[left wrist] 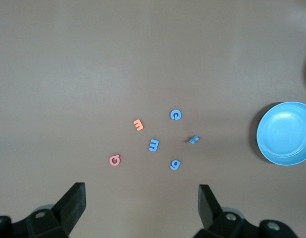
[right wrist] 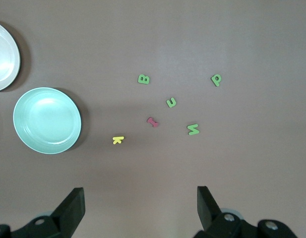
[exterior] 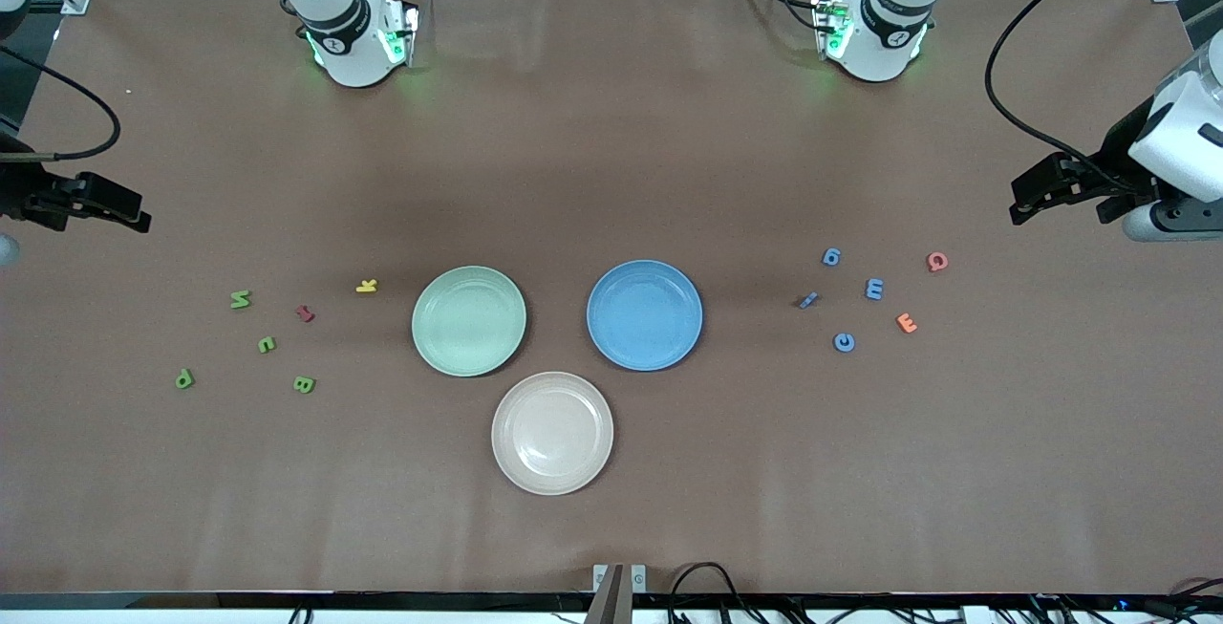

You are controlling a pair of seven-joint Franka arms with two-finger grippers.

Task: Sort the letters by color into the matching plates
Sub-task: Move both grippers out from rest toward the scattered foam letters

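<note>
Brown table covering runs from edge to edge, with three plates at its middle: the green plate [exterior: 468, 320] toward my right arm's end, the blue plate [exterior: 644, 314] beside it toward my left arm's end, and the beige plate [exterior: 552, 432] nearer the front camera between them. All three hold nothing.

Four green letters lie loose toward my right arm's end: an N [exterior: 240, 299], a U [exterior: 267, 345], a P [exterior: 184, 378] and a B [exterior: 304, 384]. A red letter [exterior: 305, 313] sits among them, and a yellow K [exterior: 367, 286] lies close to the green plate.

Four blue letters lie toward my left arm's end: a G [exterior: 831, 257], an M [exterior: 873, 289], a C [exterior: 844, 342] and a small tilted piece [exterior: 808, 299] closest to the blue plate. An orange E [exterior: 907, 323] and a pink Q [exterior: 937, 262] lie just beside them.

My right gripper [right wrist: 140, 208] hangs over bare table beside the green letters, fingers spread wide, holding nothing. My left gripper [left wrist: 142, 206] hangs over bare table beside the blue letters, fingers likewise spread and holding nothing
</note>
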